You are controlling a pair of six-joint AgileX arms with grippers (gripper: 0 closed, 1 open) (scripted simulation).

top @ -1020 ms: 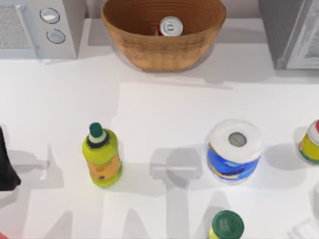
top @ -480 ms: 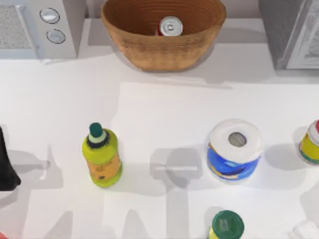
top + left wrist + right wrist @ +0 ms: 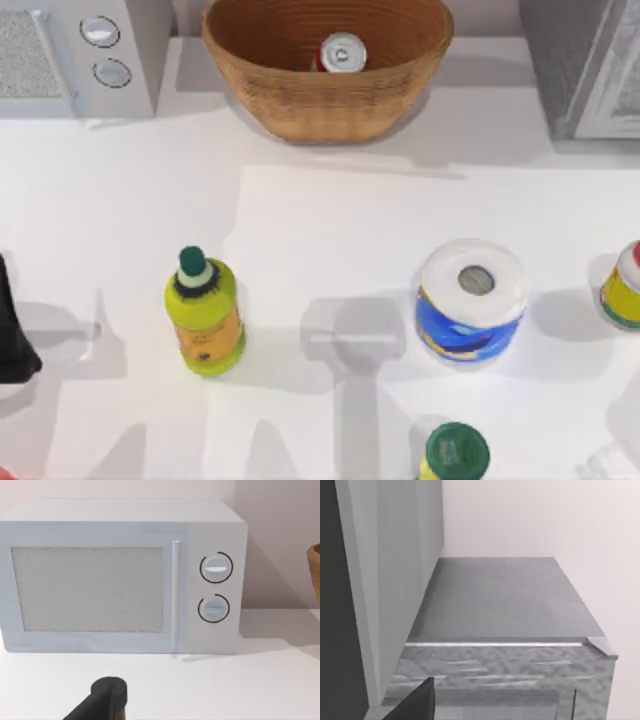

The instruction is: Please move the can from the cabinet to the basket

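With the can standing inside the basket at twelve o'clock, delivery looked finished; grip states were unreadable, only retreat remained.

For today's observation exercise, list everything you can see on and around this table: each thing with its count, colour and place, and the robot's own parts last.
basket: 1, tan-brown wicker, back centre of the table.
can: 1, silver top, red side, upright inside the basket.
microwave: 1, light grey, two round knobs, back left.
cabinet: 1, grey, paler door panel, back right.
bottle: 1, yellow-green, dark green cap, front left.
paper roll: 1, white with blue wrap, front right.
jar: 1, yellow with red-and-white top, right edge.
green-capped container: 1, front edge.
table: 1, white.
left arm: black, at the left edge.
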